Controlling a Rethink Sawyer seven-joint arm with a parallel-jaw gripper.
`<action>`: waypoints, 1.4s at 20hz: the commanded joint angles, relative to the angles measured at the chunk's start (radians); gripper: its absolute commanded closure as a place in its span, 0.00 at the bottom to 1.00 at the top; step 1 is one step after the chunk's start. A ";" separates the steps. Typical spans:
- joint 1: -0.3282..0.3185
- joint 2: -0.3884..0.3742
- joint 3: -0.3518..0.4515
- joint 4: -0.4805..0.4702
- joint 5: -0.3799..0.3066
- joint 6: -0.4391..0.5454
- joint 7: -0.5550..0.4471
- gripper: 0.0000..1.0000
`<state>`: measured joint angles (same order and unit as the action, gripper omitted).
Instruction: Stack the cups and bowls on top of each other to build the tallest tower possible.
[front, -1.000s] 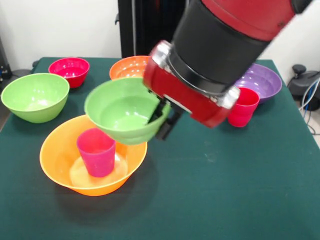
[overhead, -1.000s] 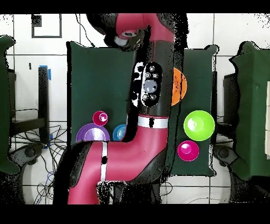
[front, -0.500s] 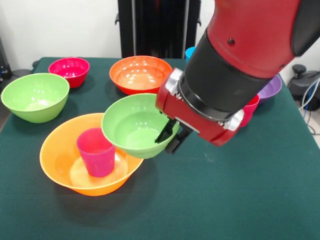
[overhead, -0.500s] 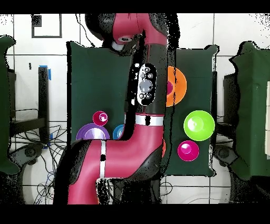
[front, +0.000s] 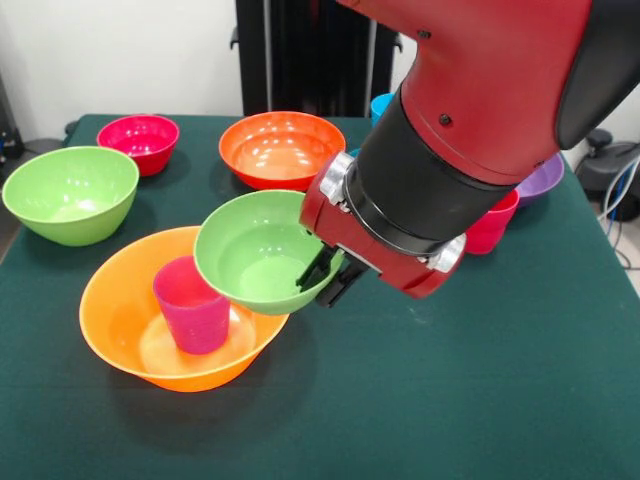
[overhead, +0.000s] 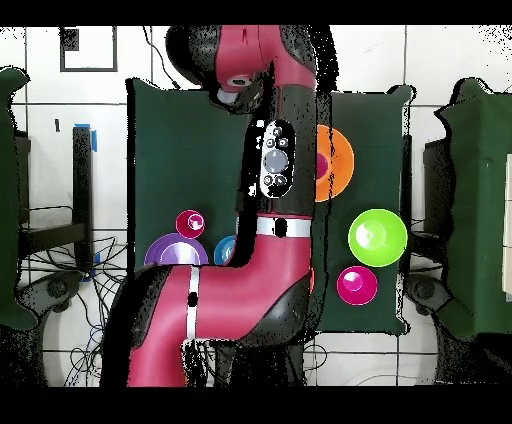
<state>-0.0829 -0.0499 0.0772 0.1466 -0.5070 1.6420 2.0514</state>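
My gripper (front: 321, 277) is shut on the right rim of a small lime green bowl (front: 252, 250). It holds the bowl tilted in the air over the right side of the large orange bowl (front: 118, 305). A purple-magenta cup (front: 192, 304) stands upright inside the orange bowl, just left of and below the held bowl. In the overhead view the arm hides the gripper, the held bowl and most of the orange bowl (overhead: 340, 163).
A large lime green bowl (front: 70, 192) sits at the left, a small pink-red bowl (front: 140, 140) and a red-orange bowl (front: 280, 148) at the back. A red-pink cup (front: 490, 226), a purple bowl (front: 545, 177) and a blue piece (front: 380, 103) show partly behind the arm.
The held green bowl came down and to the right, then shifted back a little left toward the cup. The arm has swung lower over the table.
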 joint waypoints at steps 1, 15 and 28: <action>0.013 -0.139 -0.025 0.338 0.071 -0.136 -0.019 1.00; 0.039 -0.273 -0.104 0.742 0.103 -0.468 0.058 1.00; 0.044 -0.246 -0.144 0.854 0.089 -0.648 0.088 1.00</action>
<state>-0.0585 -0.3172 -0.0937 0.8449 -0.4124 1.0621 2.0514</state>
